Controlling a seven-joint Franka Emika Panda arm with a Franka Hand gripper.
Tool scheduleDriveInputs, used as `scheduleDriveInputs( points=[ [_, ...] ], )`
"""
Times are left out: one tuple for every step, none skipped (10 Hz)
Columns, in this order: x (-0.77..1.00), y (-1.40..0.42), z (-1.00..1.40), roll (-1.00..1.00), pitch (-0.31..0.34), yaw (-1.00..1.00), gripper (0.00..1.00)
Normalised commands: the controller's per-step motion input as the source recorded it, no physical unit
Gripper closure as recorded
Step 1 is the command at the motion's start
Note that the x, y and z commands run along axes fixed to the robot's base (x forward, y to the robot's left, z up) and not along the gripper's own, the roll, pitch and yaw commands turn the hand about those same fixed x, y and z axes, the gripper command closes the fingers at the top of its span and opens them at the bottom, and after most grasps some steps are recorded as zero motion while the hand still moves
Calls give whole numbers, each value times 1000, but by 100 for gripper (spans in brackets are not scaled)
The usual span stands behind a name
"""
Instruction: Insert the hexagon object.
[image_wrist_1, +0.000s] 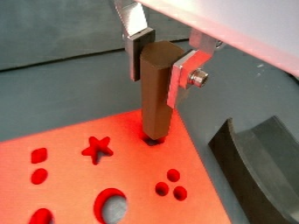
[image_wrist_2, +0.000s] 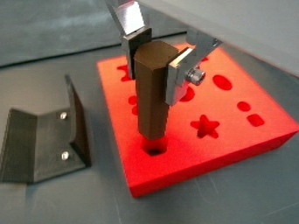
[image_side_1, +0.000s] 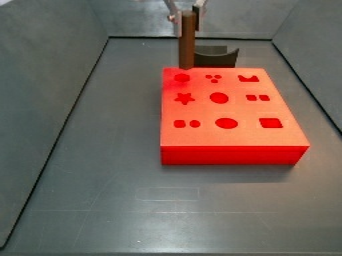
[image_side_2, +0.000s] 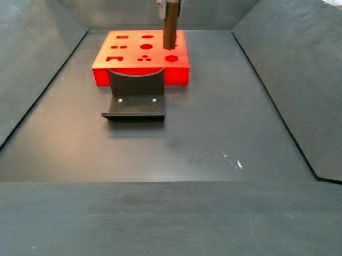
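One hexagon object (image_wrist_2: 152, 92), a brown rod standing upright with its bottom end right at a small hole near a corner of the one red block (image_wrist_2: 251, 131). The single gripper (image_wrist_1: 162, 61) sits over that corner, its two fingers (image_wrist_1: 184, 77) clamped on the rod's top end. One fixture (image_wrist_2: 47, 140) stands just beside the block.

pincer (image_wrist_2: 162, 54) gripping upright hexagon object (image_wrist_2: 151, 96)
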Motion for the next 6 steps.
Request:
scheduleDriveInputs(
  points=[
    [-20,0,-297,174,-17,300,100],
    [-91,0,-203,114,-10,189,100],
    [-120,-80,-97,39,-20,126,100],
    [0,-97,-111,14,-11,97,100],
    [46,-131,-123,0,0,71,100],
    [49,-6,-200,0,0,0,100]
  ],
)
